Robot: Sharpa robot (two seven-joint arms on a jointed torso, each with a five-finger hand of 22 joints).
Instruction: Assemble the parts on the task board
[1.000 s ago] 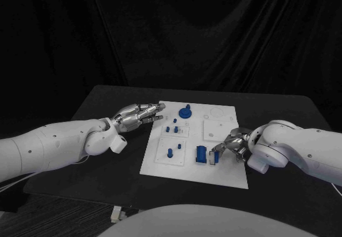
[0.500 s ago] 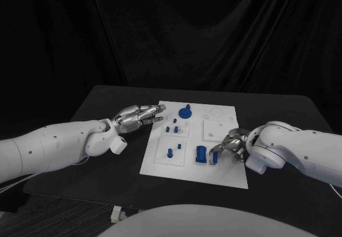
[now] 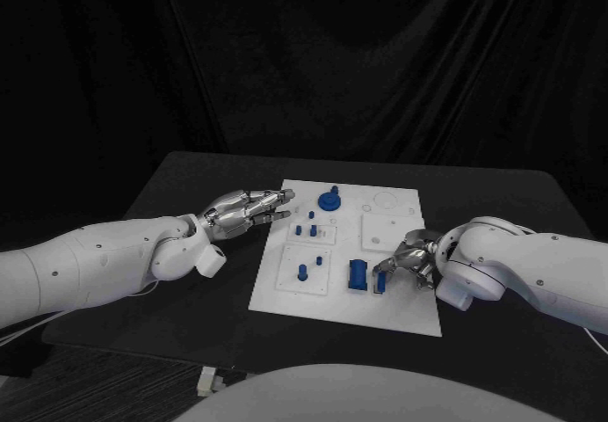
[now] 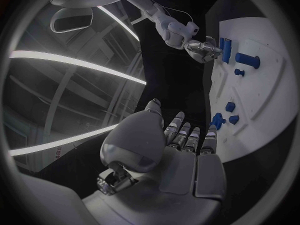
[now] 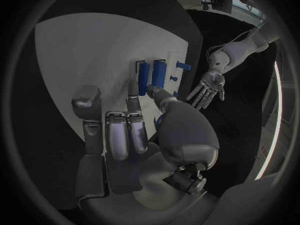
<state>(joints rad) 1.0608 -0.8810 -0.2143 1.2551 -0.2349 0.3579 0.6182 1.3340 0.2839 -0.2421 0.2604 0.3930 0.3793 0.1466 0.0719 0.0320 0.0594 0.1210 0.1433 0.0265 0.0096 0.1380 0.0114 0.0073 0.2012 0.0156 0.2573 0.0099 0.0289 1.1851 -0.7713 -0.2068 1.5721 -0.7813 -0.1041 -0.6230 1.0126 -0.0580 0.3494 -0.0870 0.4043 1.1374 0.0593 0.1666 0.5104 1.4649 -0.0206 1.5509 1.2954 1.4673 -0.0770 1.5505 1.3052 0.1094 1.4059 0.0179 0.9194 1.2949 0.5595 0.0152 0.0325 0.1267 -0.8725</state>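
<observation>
The white task board (image 3: pixel 395 308) lies mid-table with several blue parts on it: a round part with a peg (image 3: pixel 329 200), small pegs (image 3: pixel 306 230), and a blue block (image 3: pixel 358 275). My right hand (image 3: pixel 413 258) is at the board's right side, and its thumb and a finger pinch a slim blue part (image 3: pixel 381 281) just right of the block. The right wrist view shows the fingertips (image 5: pixel 133 87) at the ends of two blue bars (image 5: pixel 144 74), with blue (image 5: pixel 150 89) between thumb and finger. My left hand (image 3: pixel 244 211) hovers open, fingers stretched out, at the board's upper left edge.
The black table (image 3: pixel 190 176) reaches well past the board on both sides. A raised square white plate on the board's right half lies just beyond my right hand. A black curtain closes off the back.
My right hand has edged slightly left toward the blue block. The left hand has barely moved.
</observation>
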